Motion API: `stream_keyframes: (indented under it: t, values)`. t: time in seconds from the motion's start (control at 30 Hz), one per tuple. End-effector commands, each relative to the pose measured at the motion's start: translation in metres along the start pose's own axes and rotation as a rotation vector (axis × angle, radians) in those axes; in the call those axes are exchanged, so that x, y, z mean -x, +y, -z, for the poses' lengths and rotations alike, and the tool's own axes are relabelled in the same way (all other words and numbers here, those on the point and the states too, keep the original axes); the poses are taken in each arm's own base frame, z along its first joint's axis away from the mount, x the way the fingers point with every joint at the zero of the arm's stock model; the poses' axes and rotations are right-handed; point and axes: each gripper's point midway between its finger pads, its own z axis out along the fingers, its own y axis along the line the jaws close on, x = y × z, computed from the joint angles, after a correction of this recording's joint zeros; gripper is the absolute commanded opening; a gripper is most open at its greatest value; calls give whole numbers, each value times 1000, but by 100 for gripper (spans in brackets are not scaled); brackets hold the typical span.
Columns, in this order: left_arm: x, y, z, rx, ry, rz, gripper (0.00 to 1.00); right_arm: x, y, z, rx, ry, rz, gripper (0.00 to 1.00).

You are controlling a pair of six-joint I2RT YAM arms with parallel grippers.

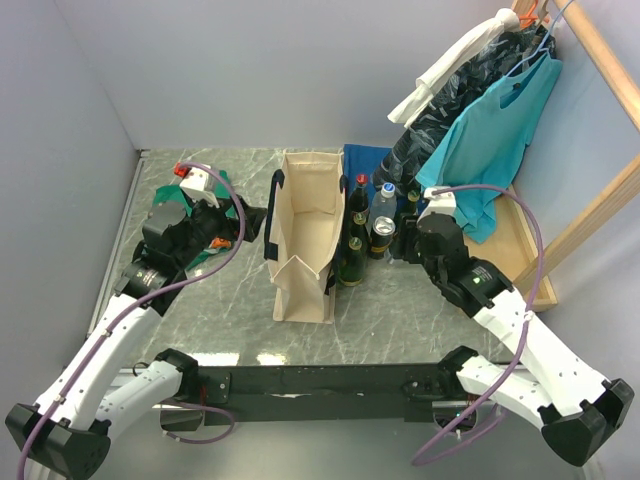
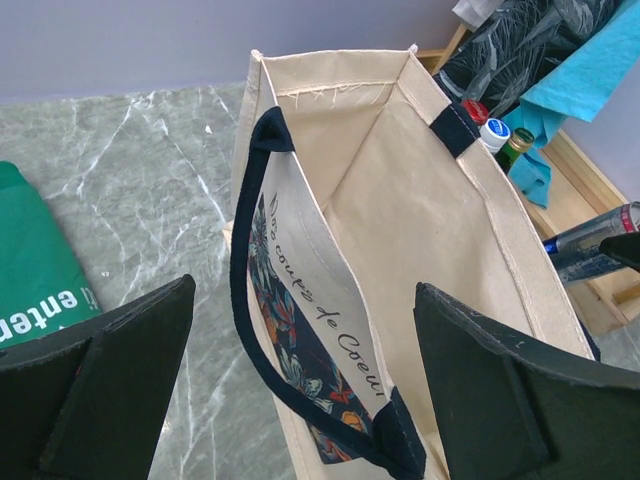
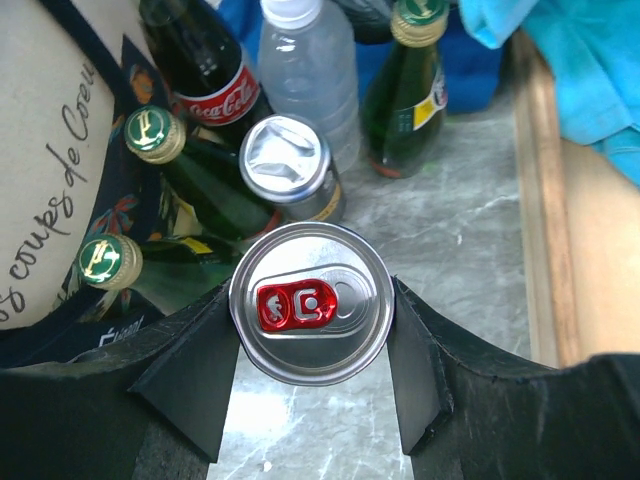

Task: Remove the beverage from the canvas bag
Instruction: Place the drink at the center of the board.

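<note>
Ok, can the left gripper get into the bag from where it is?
Probably yes: the left gripper is open, facing the open mouth of the bag with nothing between them. Only the near handle droops beside that edge.

left arm [image 1: 100,350]: lower left of overhead frame, reaching up-right | left gripper [image 2: 305,290]: jaws spread wide | right arm [image 1: 520,330]: lower right, reaching up-left | right gripper [image 3: 310,300]: fingers clamped against can [image 3: 307,345]

The overhead camera looks down from high on the near side of the canvas bag [image 1: 305,235], the left-wrist one peers closely into its mouth from the left, the right-wrist one looks straight down just right; all share it.
</note>
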Motion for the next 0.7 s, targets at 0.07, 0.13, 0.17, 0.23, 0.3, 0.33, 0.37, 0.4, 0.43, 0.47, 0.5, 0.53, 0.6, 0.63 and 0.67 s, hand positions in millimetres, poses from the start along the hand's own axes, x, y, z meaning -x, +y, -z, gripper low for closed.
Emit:
stream_keyframes:
  t: [0.07,0.13,0.17,0.23,0.3,0.33,0.37,0.4,0.43,0.47,0.5,0.53,0.6,0.63,0.67]
  values:
    - [10,0,1,-4,-31,-22,96,16,20,-7,65,-73,-43,0]
    - [9,0,0,-3,-28,-22,96,12,21,-10,64,-69,-36,0]
    - [9,0,0,-3,-28,-21,96,12,20,-11,61,-72,-42,0]
    - [10,-1,1,-5,-30,-22,96,11,21,-12,62,-72,-42,0]
    - [10,0,1,-4,-31,-23,96,9,22,-14,61,-73,-43,0]
    - [11,0,2,-1,-34,-24,96,8,22,-14,62,-72,-43,0]
    - [9,0,2,0,-30,-23,96,9,22,-15,63,-79,-46,0]
    - [11,0,2,-1,-34,-24,96,6,22,-17,61,-73,-45,0]
    - [10,0,1,-1,-31,-23,96,4,23,-19,61,-69,-43,0]
    - [11,-1,2,-3,-34,-24,96,3,23,-20,59,-69,-44,0]
    - [10,0,2,-2,-31,-23,96,1,23,-23,58,-62,-43,0]
    - [10,0,1,-2,-30,-22,96,1,25,-24,63,-67,-45,0]
    - [9,0,1,-3,-28,-21,96,-5,25,-27,57,-55,-46,0]
    - [9,-1,1,-4,-27,-22,96,-4,24,-29,54,-58,-50,0]
    - [9,0,1,-1,-27,-21,96,-8,24,-31,51,-52,-48,0]
